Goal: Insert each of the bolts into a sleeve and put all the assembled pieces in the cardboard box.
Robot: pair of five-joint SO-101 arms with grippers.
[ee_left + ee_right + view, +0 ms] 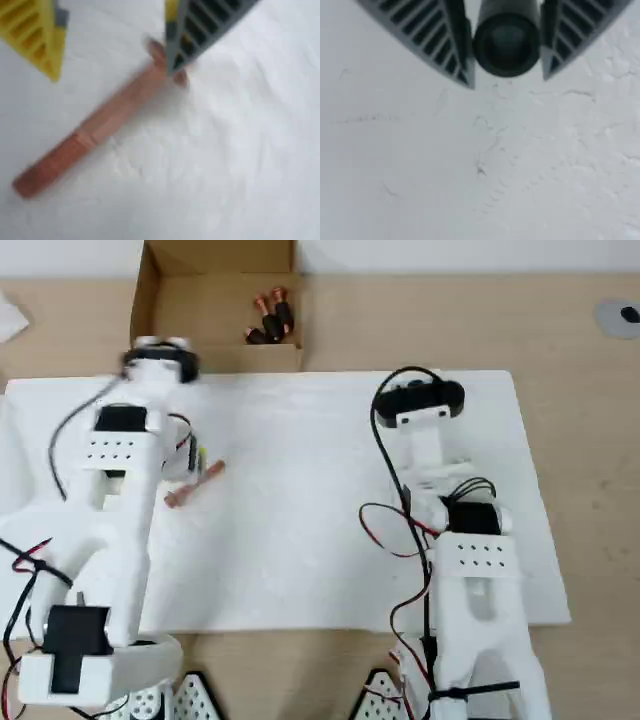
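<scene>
- Left gripper point(112, 72), jaws wide, hangs over the head end of a copper-coloured metal bolt point(95, 130) lying on the white foam mat point(300, 530)
- Right gripper point(507, 77) clamps a black cylindrical sleeve point(506, 42)
- Risk: an off-centre pinch could roll the bolt away
- Count: one bolt, one sleeve; the brown cardboard box point(145, 290) holds about three assembled pieces point(270, 320)
</scene>
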